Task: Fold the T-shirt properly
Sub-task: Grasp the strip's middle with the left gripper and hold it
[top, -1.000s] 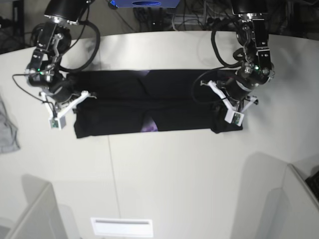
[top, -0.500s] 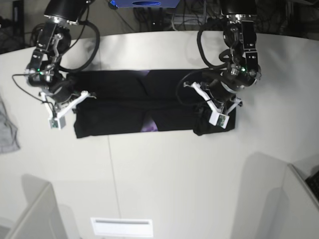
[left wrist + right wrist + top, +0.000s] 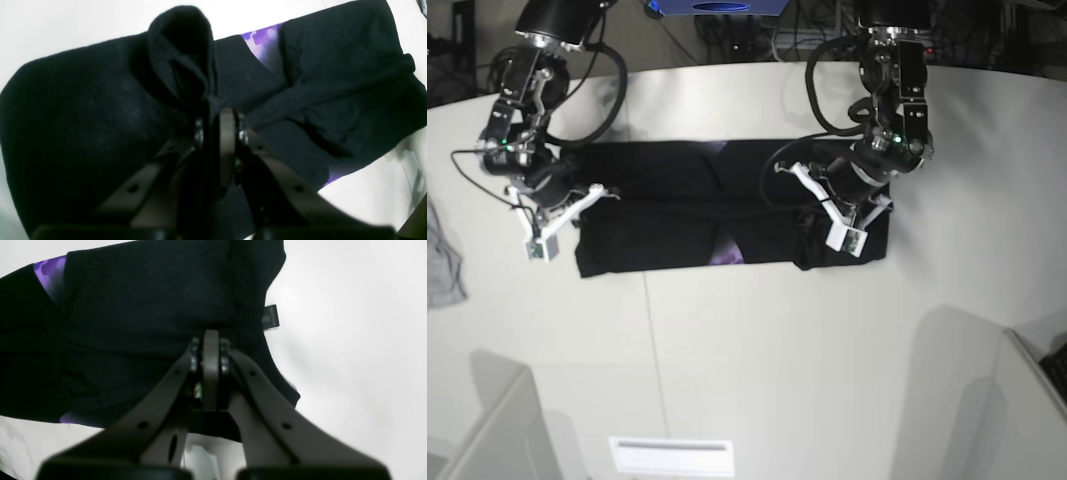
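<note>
On the surface (image 3: pixel 757 350) your shirt (image 3: pixel 677 210) lay as a long black band at centre. It looked soft, light and floppy, so you wanted pinches at hems and corners. Your left gripper (image 3: pixel 213 115) had its jaws clenched on a raised fold at the 3 o'clock end; your right gripper (image 3: pixel 210 340) had its jaws pressed together, empty, at 9 o'clock.

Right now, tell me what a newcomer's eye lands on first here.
The long black T-shirt stretched across the white table, a purple print peeking through its folds. The left gripper pinches a bunched fold at one end; the right gripper sits shut at the other end.
</note>
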`<state>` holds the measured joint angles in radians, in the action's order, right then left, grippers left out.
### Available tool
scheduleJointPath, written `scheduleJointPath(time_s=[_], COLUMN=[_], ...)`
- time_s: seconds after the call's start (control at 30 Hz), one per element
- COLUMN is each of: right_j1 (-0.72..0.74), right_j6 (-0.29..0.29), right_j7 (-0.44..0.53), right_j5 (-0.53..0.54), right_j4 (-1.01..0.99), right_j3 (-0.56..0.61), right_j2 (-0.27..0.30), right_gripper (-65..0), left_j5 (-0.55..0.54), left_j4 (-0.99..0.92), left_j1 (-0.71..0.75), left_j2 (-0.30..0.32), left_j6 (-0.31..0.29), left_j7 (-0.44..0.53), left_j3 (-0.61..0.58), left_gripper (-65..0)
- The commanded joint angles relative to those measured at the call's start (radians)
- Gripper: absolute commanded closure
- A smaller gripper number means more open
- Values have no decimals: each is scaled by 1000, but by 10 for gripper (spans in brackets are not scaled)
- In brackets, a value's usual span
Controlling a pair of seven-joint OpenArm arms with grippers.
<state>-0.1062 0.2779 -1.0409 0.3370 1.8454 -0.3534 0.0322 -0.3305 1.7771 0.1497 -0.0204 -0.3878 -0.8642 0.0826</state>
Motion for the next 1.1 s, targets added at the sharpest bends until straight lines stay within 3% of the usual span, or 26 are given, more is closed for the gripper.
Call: scheduleJointPath(time_s=[0.0, 0.1, 0.23, 1.07], right_j1=[15, 16, 16, 10], right_j6=[5, 5, 5, 5], right_j7=[17, 17, 17, 17], right_j5=[10, 10, 10, 10], right_j4=[17, 17, 15, 15], right_j3=[-2, -2, -2, -2], right_j2=[7, 7, 5, 5], right_gripper=[0, 0, 0, 0], left_j5=[-19, -19, -19, -17], left_j4=[14, 14, 19, -39], left_j1=[-12, -8, -14, -55], left_j2=[-14, -28, -51, -79], left_j6=[2, 2, 2, 2], left_j7=[20, 9, -80, -86], left_j3=[-2, -2, 6, -2], left_gripper=[0, 0, 0, 0])
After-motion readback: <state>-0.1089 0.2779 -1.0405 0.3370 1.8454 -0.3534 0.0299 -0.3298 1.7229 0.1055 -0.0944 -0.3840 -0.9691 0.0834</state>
